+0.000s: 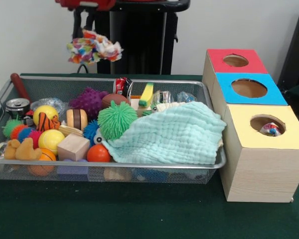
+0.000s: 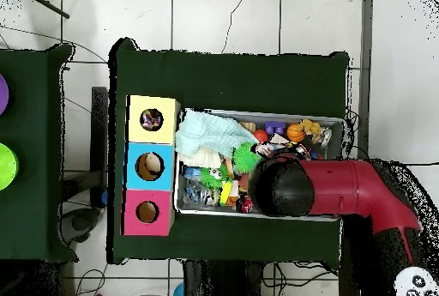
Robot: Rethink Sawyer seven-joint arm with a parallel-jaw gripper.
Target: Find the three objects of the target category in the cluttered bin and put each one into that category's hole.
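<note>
My gripper hangs at the top of the front view, above the back left of the bin. It is shut on a crumpled confetti-print wrapper, held well clear of the clutter. A clear crinkly wrapper lies at the bin's left, behind a yellow ball. The yellow-topped box stands nearest on the right; a crinkly wrapper shows inside its hole. In the overhead view the arm's black head hides the gripper above the bin; the hole shows at the left.
The blue-topped box and red-topped box stand behind the yellow one. A mint quilted cloth covers the bin's right half. A green spiky ball, a purple spiky ball, a can and a wooden block crowd the left.
</note>
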